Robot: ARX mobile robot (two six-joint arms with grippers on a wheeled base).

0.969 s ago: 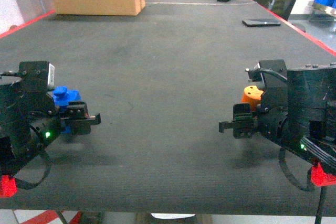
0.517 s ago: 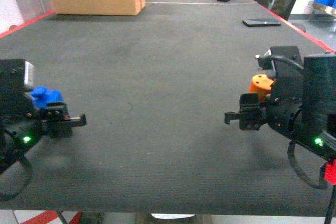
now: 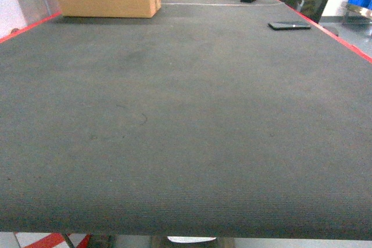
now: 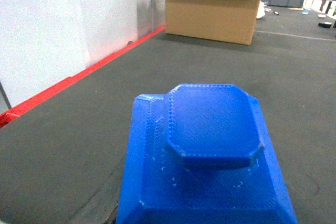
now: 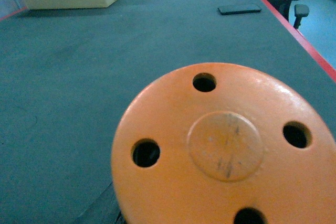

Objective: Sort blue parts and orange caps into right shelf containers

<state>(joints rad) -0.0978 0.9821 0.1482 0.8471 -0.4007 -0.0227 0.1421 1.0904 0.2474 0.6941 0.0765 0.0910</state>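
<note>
Two task pieces fill the wrist views, one apiece. Close before the left wrist camera sits a blue part (image 4: 205, 166), a chunky block with sloped sides and a raised octagonal boss on top, above the dark table (image 4: 79, 145); a red edge strip (image 4: 79, 77) runs along the table's left side toward a cardboard box (image 4: 212, 9) at the far end. Before the right wrist camera is an orange cap (image 5: 226, 150), a round face with a central disc and four small holes around it, with a black phone (image 5: 239, 9) lying far back near the table's right edge. Neither gripper's fingers show in any view, so the jaws are probably closed on these pieces, but I cannot tell. From the head camera only the table, box and phone appear; no arm is in sight.
</note>
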